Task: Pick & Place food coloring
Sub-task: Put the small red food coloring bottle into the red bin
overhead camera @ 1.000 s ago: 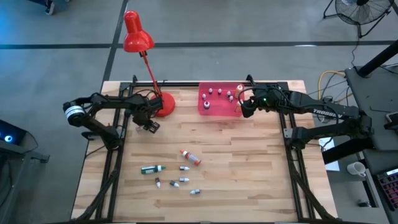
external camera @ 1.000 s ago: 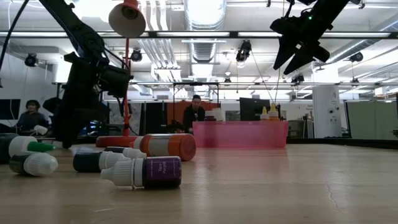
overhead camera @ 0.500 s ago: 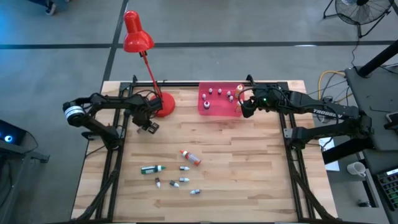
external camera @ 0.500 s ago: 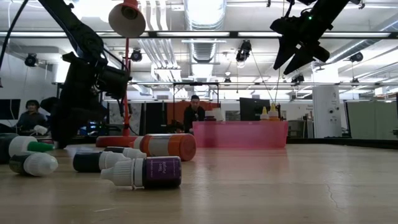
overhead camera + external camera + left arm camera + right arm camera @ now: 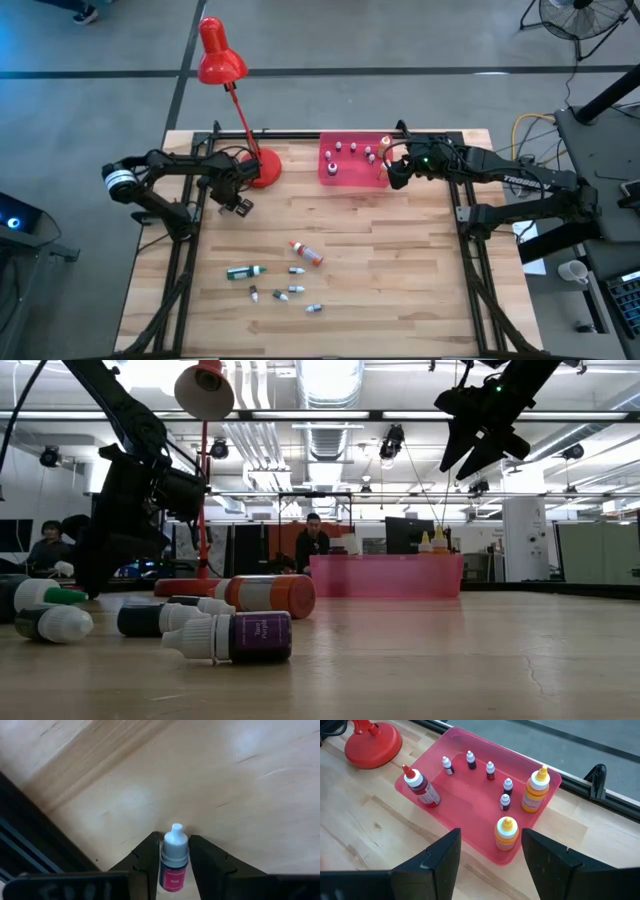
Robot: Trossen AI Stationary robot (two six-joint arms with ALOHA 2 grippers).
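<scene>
My left gripper [image 5: 238, 203] hovers near the red lamp's base and is shut on a tiny food coloring bottle [image 5: 173, 865] with a white cap and a pink label. My right gripper [image 5: 392, 178] hangs open over the near right corner of the pink tray [image 5: 352, 172], touching nothing. In the right wrist view the tray [image 5: 470, 815] holds several upright bottles: two yellow-orange [image 5: 536, 790], one red [image 5: 422, 790] and several tiny ones. An orange-red bottle [image 5: 306, 253], a dark green one [image 5: 243, 271] and several tiny ones [image 5: 293, 291] lie on their sides on the table's near middle. My left gripper pinches the tiny bottle by its white cap between the two fingers [image 5: 147, 865]. The bottle lies along the fingers, and the tip of its white cap [image 5: 176, 837] sticks out past their ends toward the table. The fingers slant down from above.
The red desk lamp's base [image 5: 263, 167] stands just beyond my left gripper, and its stem leans out past the far edge. In the low view the lying bottles [image 5: 240, 637] fill the near left. Bare wood spans the table's right half. People sit in the room behind.
In the low view my left gripper has swung slightly toward the table's left edge, still shut on the tiny bottle.
</scene>
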